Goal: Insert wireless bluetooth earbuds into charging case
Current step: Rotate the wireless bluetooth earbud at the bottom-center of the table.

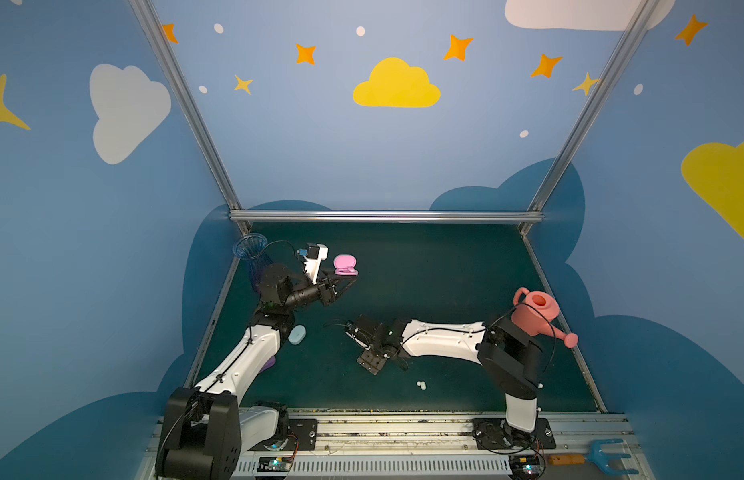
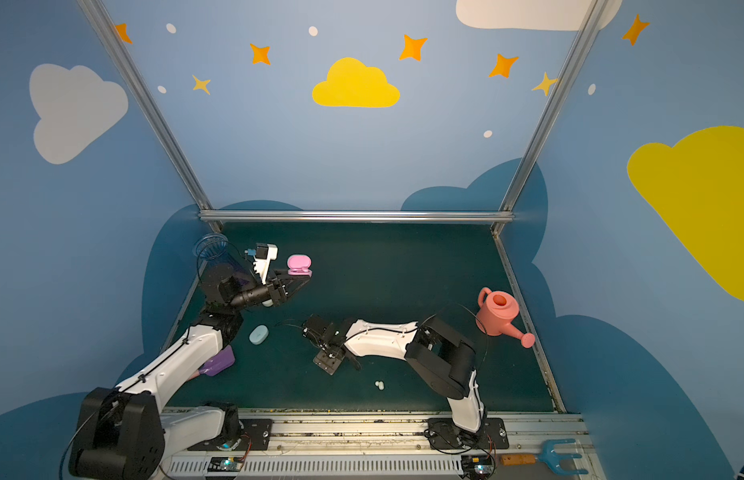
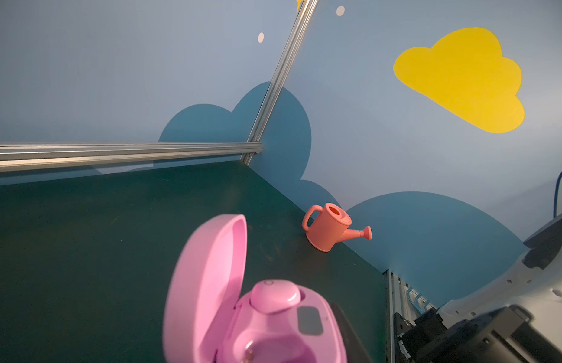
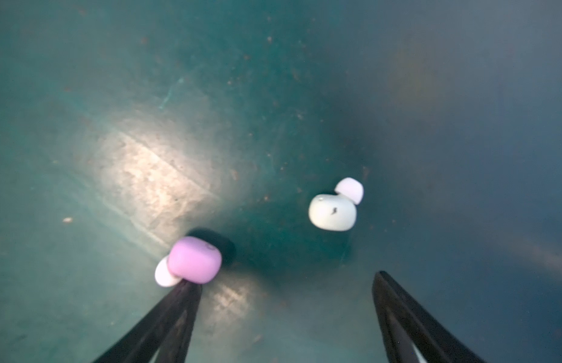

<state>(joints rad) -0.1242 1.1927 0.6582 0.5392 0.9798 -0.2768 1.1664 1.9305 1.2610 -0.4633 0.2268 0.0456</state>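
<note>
Clamping the open pink case (image 3: 257, 314) above the mat (image 1: 445, 270), the left gripper (image 1: 349, 277) is mostly cut off in its wrist view. On the right gripper (image 4: 285, 278) the jaws stand apart, with a blurred pink earbud (image 4: 194, 264) at one fingertip (image 4: 188, 289) and a white earbud (image 4: 333, 213) nearby.

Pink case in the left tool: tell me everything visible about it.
The pink case is smooth pink plastic, oval, hinged open with the lid standing up. One pink earbud sits in a well; the neighbouring well is empty, a grey patch beside it. The left tool grips its base, toward the table's far left corner.
</note>
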